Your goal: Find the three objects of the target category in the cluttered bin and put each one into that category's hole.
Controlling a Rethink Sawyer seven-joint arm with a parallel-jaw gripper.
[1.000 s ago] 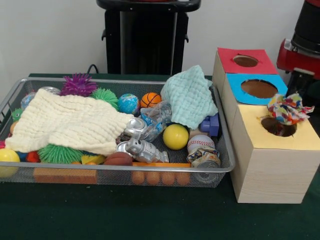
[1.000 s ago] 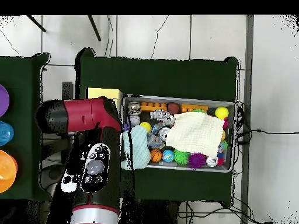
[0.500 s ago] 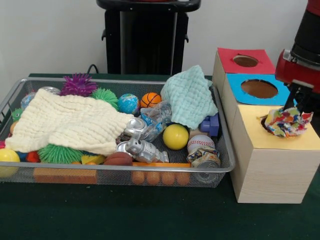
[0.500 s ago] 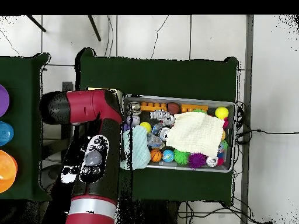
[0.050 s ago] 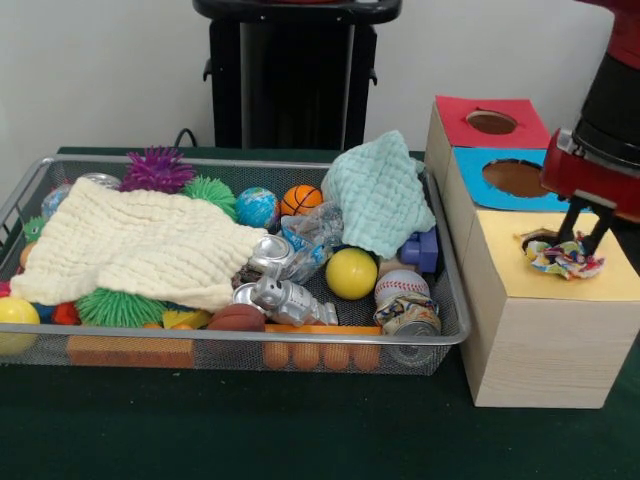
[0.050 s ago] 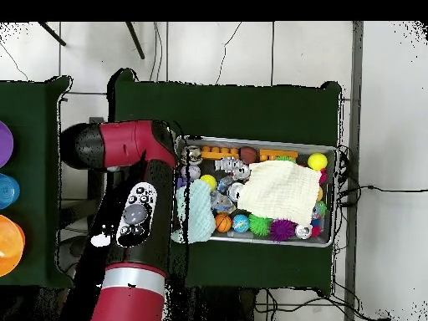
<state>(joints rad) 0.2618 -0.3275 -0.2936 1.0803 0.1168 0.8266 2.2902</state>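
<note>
One colourful cloth (image 5: 563, 255) in yellow hole (image 5: 545, 243)

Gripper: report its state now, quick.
Gripper: jaws nearly shut over the yellow hole, on the colourful cloth, which sits partly in the hole.

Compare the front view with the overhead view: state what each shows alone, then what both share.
Front view only: the three-hole box, the gripper with fingers nearly shut above the yellow top's hole, and the multicolored cloth lying in that hole. Overhead only: the arm from above, hiding the box, and colored discs at the left edge. Both: the wire bin, cream cloth, teal cloth.
</note>
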